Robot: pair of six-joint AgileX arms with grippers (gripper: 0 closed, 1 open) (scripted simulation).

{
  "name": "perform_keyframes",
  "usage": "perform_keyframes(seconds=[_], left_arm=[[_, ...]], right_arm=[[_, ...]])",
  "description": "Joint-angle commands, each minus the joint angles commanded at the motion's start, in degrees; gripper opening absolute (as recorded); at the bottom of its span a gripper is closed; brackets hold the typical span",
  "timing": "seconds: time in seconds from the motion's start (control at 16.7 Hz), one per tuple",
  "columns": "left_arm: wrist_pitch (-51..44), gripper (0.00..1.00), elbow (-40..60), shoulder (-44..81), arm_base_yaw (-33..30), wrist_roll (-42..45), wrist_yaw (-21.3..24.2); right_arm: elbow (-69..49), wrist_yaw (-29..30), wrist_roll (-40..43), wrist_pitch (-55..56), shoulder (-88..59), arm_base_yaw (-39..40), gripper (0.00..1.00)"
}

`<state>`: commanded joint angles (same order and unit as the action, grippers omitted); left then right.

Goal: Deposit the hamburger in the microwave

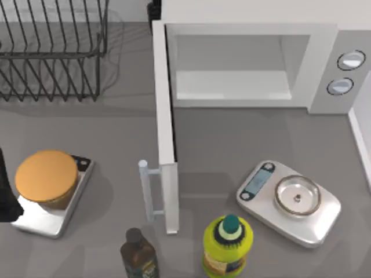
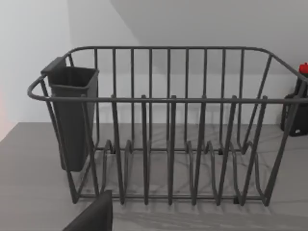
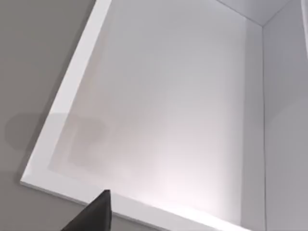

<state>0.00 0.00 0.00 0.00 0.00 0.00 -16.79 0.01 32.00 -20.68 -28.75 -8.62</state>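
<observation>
The hamburger (image 1: 46, 176), a round orange-brown bun, sits on a silver kitchen scale (image 1: 55, 220) at the table's left front. The white microwave (image 1: 324, 52) stands at the back right. Its pale cavity (image 1: 232, 69) is exposed and its door (image 1: 165, 145) is swung out toward the front, bar handle (image 1: 145, 191) facing left. My left arm (image 1: 4, 197) is a dark shape at the left edge, just beside the hamburger. A dark part of my left gripper (image 2: 94, 216) shows in the left wrist view, facing the dish rack. A dark tip of my right gripper (image 3: 94, 214) hangs over a pale white-rimmed surface.
A black wire dish rack (image 1: 52, 52) with a dark cutlery cup (image 2: 72, 115) stands at the back left. A second scale (image 1: 290, 200) with a round steel pan lies right of the door. A yellow-green bottle (image 1: 227, 243) and a dark brown bottle (image 1: 138, 255) stand at the front edge.
</observation>
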Motion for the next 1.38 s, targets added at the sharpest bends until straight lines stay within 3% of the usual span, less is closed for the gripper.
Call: perform_keyframes(seconds=[0.42, 0.66, 0.9, 1.38], left_arm=[[0.0, 1.0, 0.0, 0.0, 0.0, 0.0, 0.0], [0.0, 1.0, 0.0, 0.0, 0.0, 0.0, 0.0], [0.0, 1.0, 0.0, 0.0, 0.0, 0.0, 0.0], [0.0, 1.0, 0.0, 0.0, 0.0, 0.0, 0.0]], right_arm=[[-17.6, 0.0, 38.5, -21.7, -31.5, -9.0, 1.0], [-25.0, 0.0, 54.4, -30.8, -44.8, -12.8, 1.0], [-28.4, 0.0, 61.2, -35.0, -50.5, -14.6, 1.0], [-27.0, 0.0, 61.2, -32.8, -51.7, -14.4, 1.0]])
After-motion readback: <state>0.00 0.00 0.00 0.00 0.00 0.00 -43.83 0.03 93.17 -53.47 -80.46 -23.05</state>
